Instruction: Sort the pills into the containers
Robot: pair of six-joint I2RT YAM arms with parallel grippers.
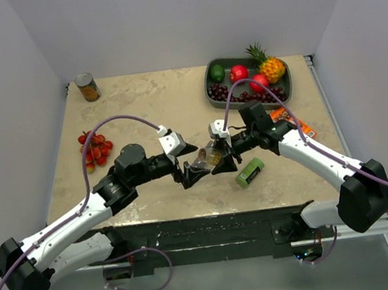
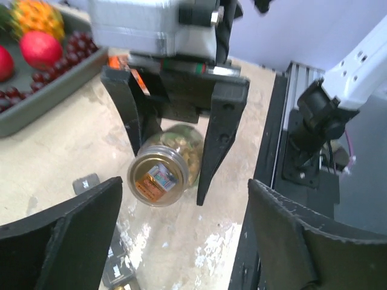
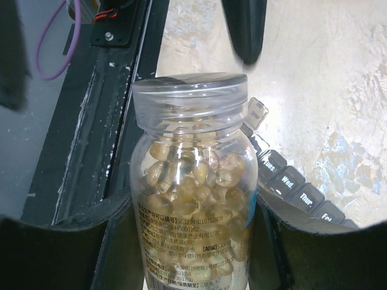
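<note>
Pills [image 3: 193,181], small and yellow, fill a clear bottle [image 3: 190,109]. All the pills I can see are inside it. The right gripper [image 2: 172,172] has its two black fingers squeezed on the sides of the bottle and holds it up off the table [image 1: 146,101]. This is in the middle of the table. The bottle lies tipped over, with one round end pointing at the left gripper [image 2: 184,193].

The left gripper has its fingers spread wide apart. It sits just beside that end of the bottle and holds nothing. I cannot tell if it touches the bottle.

A grey pill box [image 3: 290,181] lies on the table right under the bottle. It is a row of little lids with day names on them. One lid at the end stands up, and the others that I can see are down.

A green cylinder [image 1: 250,172] lies just to the right of the grippers. A dark fruit tray [image 1: 210,93] sits at the far right. Red cherry tomatoes [image 1: 95,148] lie on the left, and a can [image 1: 88,87] stands in the far left corner.
</note>
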